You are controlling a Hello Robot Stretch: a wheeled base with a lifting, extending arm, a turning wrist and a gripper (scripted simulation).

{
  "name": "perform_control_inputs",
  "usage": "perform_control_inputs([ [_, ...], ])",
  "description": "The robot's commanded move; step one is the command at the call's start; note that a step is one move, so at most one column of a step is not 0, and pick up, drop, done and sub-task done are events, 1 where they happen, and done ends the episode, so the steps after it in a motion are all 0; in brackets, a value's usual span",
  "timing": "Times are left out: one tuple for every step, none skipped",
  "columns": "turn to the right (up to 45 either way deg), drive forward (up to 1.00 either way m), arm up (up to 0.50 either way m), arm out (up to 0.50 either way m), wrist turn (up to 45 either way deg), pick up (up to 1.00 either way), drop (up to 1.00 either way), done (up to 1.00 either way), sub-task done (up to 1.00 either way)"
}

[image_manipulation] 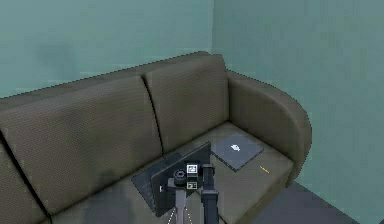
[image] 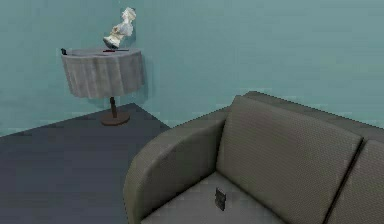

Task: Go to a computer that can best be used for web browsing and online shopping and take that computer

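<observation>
The tool (image_manipulation: 176,190) sits at the far end of the arm (image_manipulation: 203,208), low over the seat of the sofa (image_manipulation: 90,120). A dark, laptop-like slab (image_manipulation: 150,181) lies on the cushion at and behind the tool. Contact between them cannot be determined. Finger spacing cannot be determined, nor whether the tool holds anything. A closed grey laptop (image_manipulation: 238,152) lies flat on the seat near the armrest, toward the arm side view's right, apart from the tool. In the forward view, a round desk (image: 103,72) carrying a bust (image: 122,30) stands in the corner.
</observation>
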Motion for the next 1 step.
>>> perform_control_inputs([
  [0.0, 0.0, 0.0, 0.0, 45.0, 0.0, 0.0, 0.0, 0.0],
])
